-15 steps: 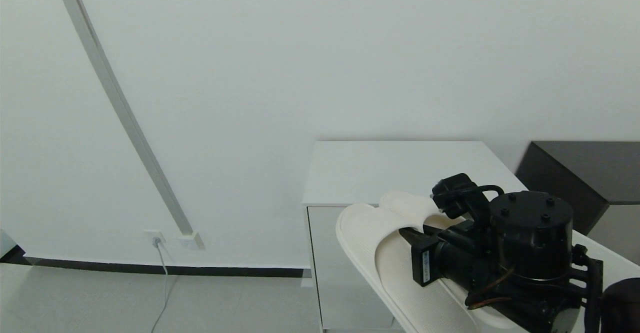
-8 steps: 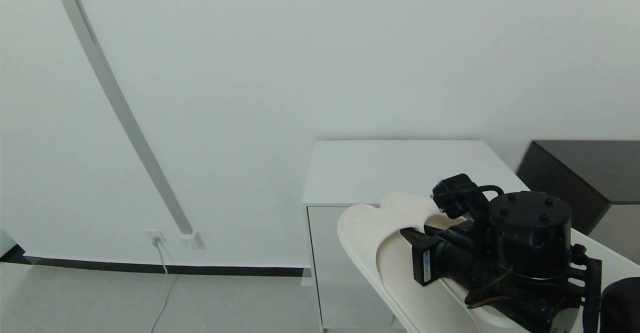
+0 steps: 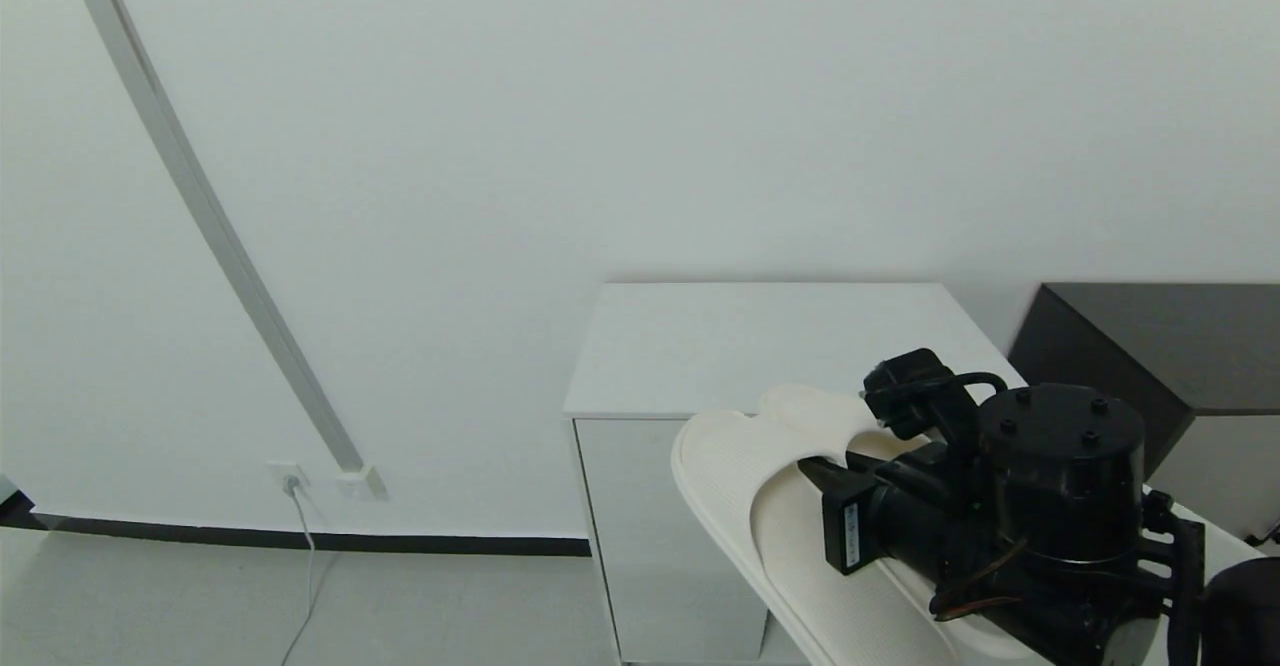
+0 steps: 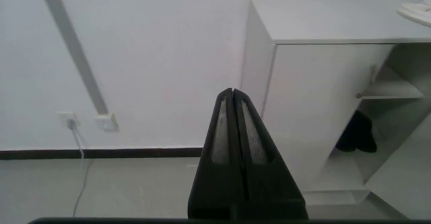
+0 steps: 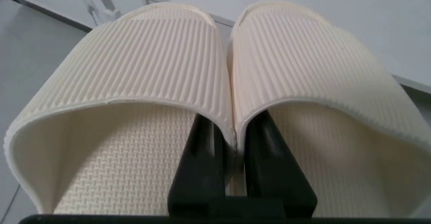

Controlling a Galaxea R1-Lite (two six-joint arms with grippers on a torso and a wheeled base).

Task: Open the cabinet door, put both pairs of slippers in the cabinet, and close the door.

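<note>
Slippers (image 5: 168,69), a cream pair side by side, are pinched at their adjoining inner walls by the right pincer (image 5: 232,135), raised before the white cabinet's (image 3: 760,346) top front edge. The left pincer (image 4: 232,136), pressed together and bare, faces the wall just left of the cabinet; floor (image 3: 300,606) spreads leftward.

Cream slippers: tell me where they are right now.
The cream slippers are at the head view's lower right, side by side. They are clamped by the right end effector, nearer the camera than the white cabinet.
</note>
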